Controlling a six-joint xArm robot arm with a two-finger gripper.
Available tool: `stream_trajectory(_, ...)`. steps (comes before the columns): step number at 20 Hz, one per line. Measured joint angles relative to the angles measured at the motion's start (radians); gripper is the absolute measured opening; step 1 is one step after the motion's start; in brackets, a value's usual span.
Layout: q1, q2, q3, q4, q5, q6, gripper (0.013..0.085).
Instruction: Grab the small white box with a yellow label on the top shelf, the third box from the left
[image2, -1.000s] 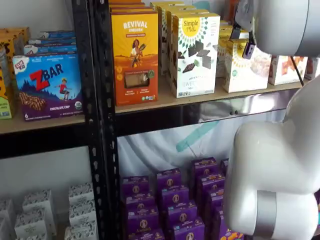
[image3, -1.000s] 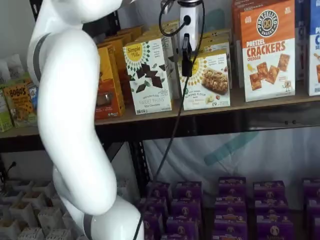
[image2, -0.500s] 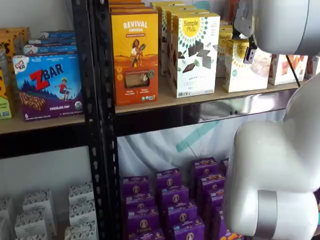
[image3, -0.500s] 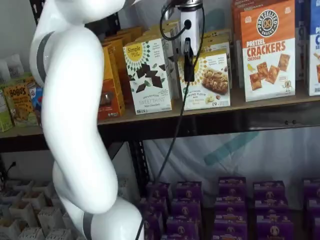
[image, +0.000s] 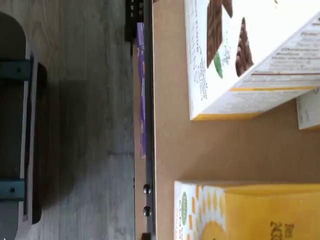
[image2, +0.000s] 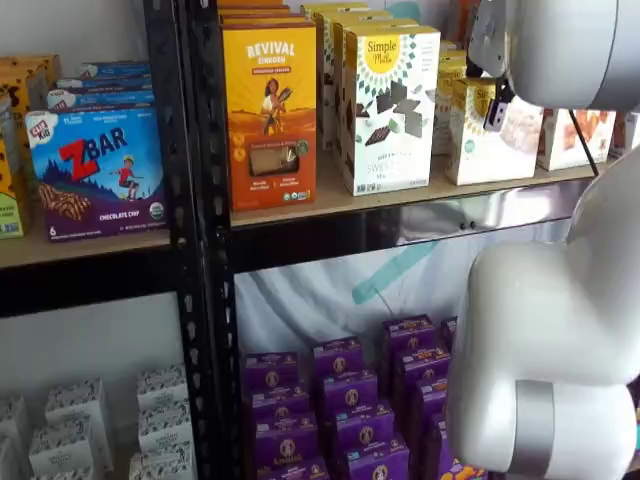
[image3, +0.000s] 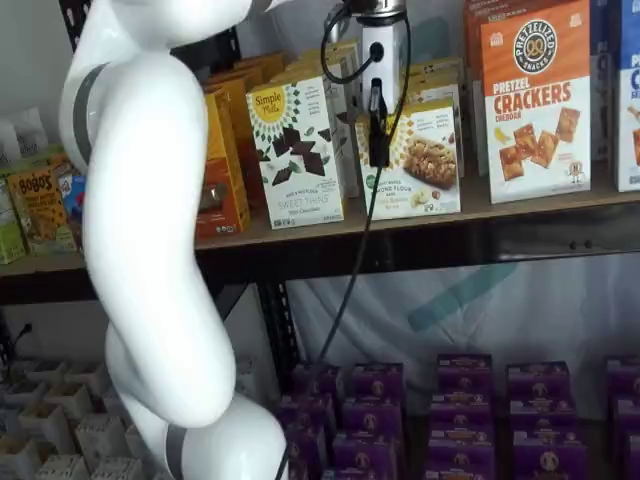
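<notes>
The small white box (image3: 425, 160) with the yellow sunburst logo stands on the top shelf (image3: 520, 200), right of a taller white box with chocolate pieces (image3: 296, 150). It also shows in a shelf view (image2: 500, 150) and in the wrist view (image: 235, 215). My gripper (image3: 378, 130) hangs in front of the box's left edge, white body above and black fingers below. In a shelf view (image2: 493, 112) only a dark finger shows against the box. No gap between the fingers shows, and I cannot tell if they touch the box.
An orange Revival box (image2: 270, 100) stands left of the taller white box (image2: 390, 110). An orange-and-white crackers box (image3: 535, 100) stands to the right. A blue ZBar box (image2: 95, 170) sits on the neighbouring board. Purple boxes (image3: 450, 410) fill the space below. My white arm (image3: 150, 230) blocks much of both shelf views.
The gripper has dropped slightly and edged towards the small white box. The boxes have not moved.
</notes>
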Motion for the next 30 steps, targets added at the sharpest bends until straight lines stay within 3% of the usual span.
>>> stream_trajectory(1,-0.001,-0.001,0.001,0.003,-0.002,0.0,0.065)
stream_trajectory(14,-0.006,0.006,-0.008,0.006,0.005,-0.005,0.065)
stream_trajectory(16,-0.008,0.007,-0.008,0.009,0.007,-0.006,0.057)
stream_trajectory(19,-0.01,0.008,-0.01,0.013,0.008,-0.007,0.053)
stream_trajectory(21,-0.011,0.008,-0.011,0.016,0.009,-0.008,0.045)
stream_trajectory(26,-0.013,0.012,-0.017,0.015,0.011,-0.009,0.045)
stream_trajectory(30,-0.014,0.014,-0.02,0.017,0.014,-0.01,0.037)
